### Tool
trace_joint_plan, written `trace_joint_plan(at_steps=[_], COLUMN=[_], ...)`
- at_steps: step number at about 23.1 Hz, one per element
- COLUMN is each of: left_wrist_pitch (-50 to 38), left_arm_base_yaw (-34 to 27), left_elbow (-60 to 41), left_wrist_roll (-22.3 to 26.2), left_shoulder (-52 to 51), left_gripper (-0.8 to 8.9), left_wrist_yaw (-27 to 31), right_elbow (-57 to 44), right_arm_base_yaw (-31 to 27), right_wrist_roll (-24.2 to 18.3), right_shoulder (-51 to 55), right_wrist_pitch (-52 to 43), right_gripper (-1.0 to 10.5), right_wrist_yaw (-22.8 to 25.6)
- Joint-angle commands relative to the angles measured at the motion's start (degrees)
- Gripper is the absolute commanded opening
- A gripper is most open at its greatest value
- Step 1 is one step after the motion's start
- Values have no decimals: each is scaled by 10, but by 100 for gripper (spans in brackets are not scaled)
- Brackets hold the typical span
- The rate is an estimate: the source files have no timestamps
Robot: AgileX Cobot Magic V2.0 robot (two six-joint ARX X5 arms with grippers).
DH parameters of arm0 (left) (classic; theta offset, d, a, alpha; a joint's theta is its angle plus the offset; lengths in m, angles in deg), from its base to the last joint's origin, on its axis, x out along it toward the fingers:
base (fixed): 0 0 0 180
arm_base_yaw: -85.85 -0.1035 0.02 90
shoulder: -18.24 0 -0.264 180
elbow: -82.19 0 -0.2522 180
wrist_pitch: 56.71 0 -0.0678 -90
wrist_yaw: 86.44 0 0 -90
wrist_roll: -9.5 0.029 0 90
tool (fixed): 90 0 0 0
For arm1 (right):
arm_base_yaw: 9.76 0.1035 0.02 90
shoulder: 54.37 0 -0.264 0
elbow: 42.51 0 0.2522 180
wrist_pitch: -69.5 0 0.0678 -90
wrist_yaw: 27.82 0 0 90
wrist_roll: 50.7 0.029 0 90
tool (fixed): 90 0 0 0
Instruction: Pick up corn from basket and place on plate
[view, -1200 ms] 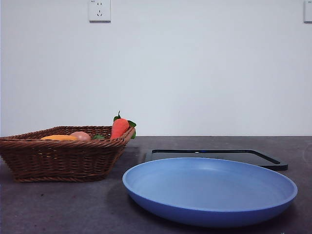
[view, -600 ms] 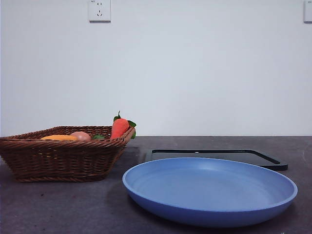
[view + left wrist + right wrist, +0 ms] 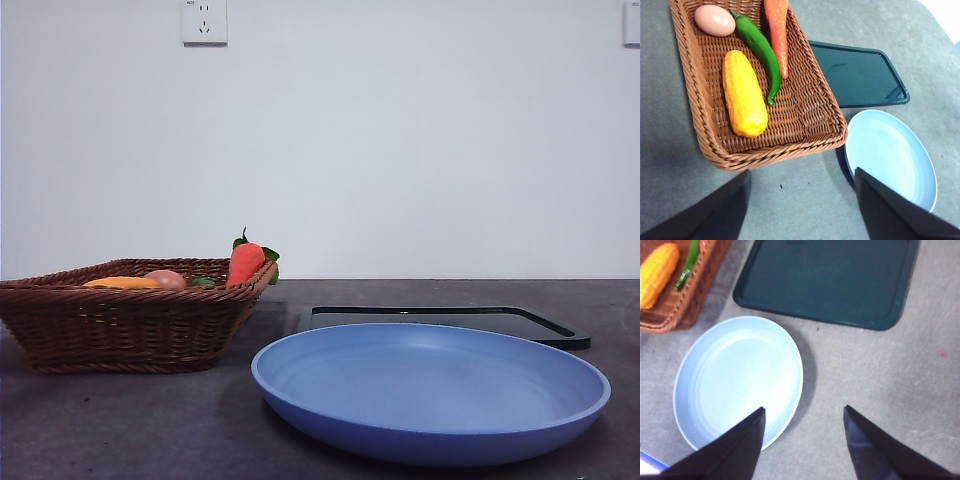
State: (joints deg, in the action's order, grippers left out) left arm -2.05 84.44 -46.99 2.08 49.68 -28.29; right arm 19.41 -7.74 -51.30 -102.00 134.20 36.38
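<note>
Start of the pick, as I read it from my station. The corn (image 3: 744, 93) lies flat in the basket (image 3: 700, 120), its blunt end toward the near rim, with the green pepper (image 3: 760, 47) just beside it along one flank and the egg (image 3: 714, 20) near its far end; the carrot (image 3: 777, 30) lies beyond the pepper. The blue plate (image 3: 700, 385) sits bare on the grey surface (image 3: 880, 380), near the basket's corner, with the black tray (image 3: 830, 280) beside it.

The left gripper (image 3: 800, 200) hangs high over the surface short of the basket, fingers spread wide and holding nothing. The right gripper (image 3: 802, 440) hangs above the plate's edge, fingers likewise apart and empty. Neither arm shows in the front view.

Risks I judge from here:
- The pepper crowds the cob, so a finger coming down on that side could land on it or pinch both together.
- The basket's flaring wicker wall stands close on the cob's other side; a wide descent may catch the rim and drag the basket.
- The cob is rounded and ridged; an off-centre grip toward the taper could let it roll or slip before reaching the plate.
</note>
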Motion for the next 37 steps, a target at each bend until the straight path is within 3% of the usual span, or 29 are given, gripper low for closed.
trace_joint_plan(at_steps=[1,8,20,32,37], left_wrist_pitch=[-7,-11,-11,-11,-11], left_arm_base_yaw=[0,0,0,0,1], left_elbow=[8,8,8,8,10], left_wrist_roll=[5,3,3,3,1], left_shoulder=[3,3,3,3,12], left_gripper=[352,352,352,352,351], left_wrist_yaw=[-4,-4,-4,-4,-4], right_elbow=[8,8,8,8,9], right_arm_base_yaw=[14,75,127,153,153], right_wrist_roll=[3,14,-1,-1,2], right_shoulder=[-26,-162,-378,-433,-433], right_wrist_pitch=[-14,-96,-176,-188,-187], right_gripper=[268,268,264,13,1], right_wrist_yaw=[-4,-3,-3,-3,-3])
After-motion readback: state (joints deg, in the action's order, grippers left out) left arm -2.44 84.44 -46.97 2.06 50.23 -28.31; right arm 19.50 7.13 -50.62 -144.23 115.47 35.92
